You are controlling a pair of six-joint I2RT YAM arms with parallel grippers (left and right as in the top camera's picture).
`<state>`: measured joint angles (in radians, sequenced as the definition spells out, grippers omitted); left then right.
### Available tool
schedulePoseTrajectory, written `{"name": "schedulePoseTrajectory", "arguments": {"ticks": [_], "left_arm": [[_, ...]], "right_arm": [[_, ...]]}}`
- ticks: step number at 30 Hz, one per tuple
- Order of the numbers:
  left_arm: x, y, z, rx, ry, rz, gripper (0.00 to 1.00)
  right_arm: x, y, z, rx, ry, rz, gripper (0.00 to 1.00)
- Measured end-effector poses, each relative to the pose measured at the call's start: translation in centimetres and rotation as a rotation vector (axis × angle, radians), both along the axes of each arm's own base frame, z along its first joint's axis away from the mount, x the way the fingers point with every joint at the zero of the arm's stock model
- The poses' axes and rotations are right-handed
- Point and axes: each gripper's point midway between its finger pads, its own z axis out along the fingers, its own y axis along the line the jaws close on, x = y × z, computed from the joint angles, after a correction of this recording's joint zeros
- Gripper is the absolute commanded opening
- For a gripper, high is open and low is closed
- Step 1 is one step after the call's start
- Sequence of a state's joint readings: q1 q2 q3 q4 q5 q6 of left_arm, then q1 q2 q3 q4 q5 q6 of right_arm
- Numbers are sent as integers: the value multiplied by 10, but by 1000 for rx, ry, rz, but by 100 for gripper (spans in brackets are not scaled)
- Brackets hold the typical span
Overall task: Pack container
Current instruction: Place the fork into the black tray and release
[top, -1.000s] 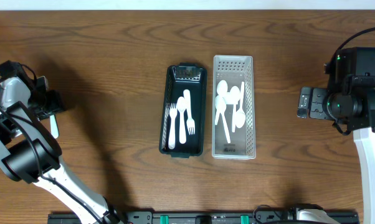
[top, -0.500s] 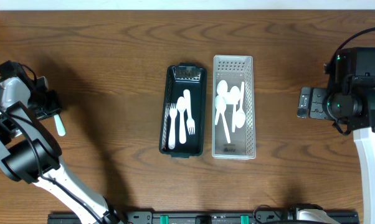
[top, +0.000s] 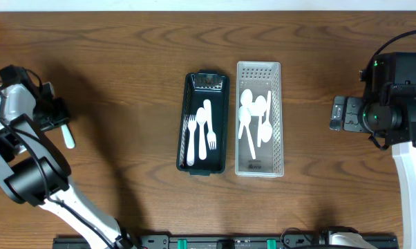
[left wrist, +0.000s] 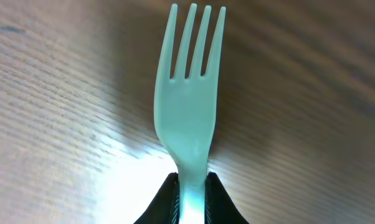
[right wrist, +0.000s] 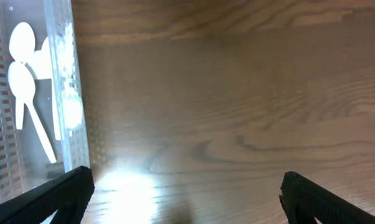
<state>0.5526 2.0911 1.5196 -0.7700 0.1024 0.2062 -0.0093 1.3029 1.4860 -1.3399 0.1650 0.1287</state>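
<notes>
My left gripper (left wrist: 192, 182) is shut on the handle of a pale plastic fork (left wrist: 190, 106), whose tines point away over the wood. From overhead the fork (top: 68, 136) sticks out of the left gripper (top: 60, 122) at the table's far left. A dark tray (top: 183, 124) in the middle holds white forks (top: 211, 135). Right beside it, a clear perforated basket (top: 277, 124) holds white spoons (top: 253, 114). My right gripper (right wrist: 187, 190) stands open over bare wood, its fingers (right wrist: 60, 196) wide apart, with the basket (right wrist: 63, 93) to its left.
The right arm's body (top: 391, 104) hangs over the table's right edge. The left arm (top: 21, 166) reaches along the left edge. Bare brown wood lies between the fork and the dark tray.
My left gripper has closed on the fork's handle. The fork's free end has shifted slightly right. The right arm has not moved.
</notes>
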Motion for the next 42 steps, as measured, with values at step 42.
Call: {"name": "schedulePoseTrajectory", "arguments": {"ticks": [42], "left_arm": [[-27,-425,53,-45,18,-822,16]], "right_arm": [[26,0,-29,1,74,0,99]]}}
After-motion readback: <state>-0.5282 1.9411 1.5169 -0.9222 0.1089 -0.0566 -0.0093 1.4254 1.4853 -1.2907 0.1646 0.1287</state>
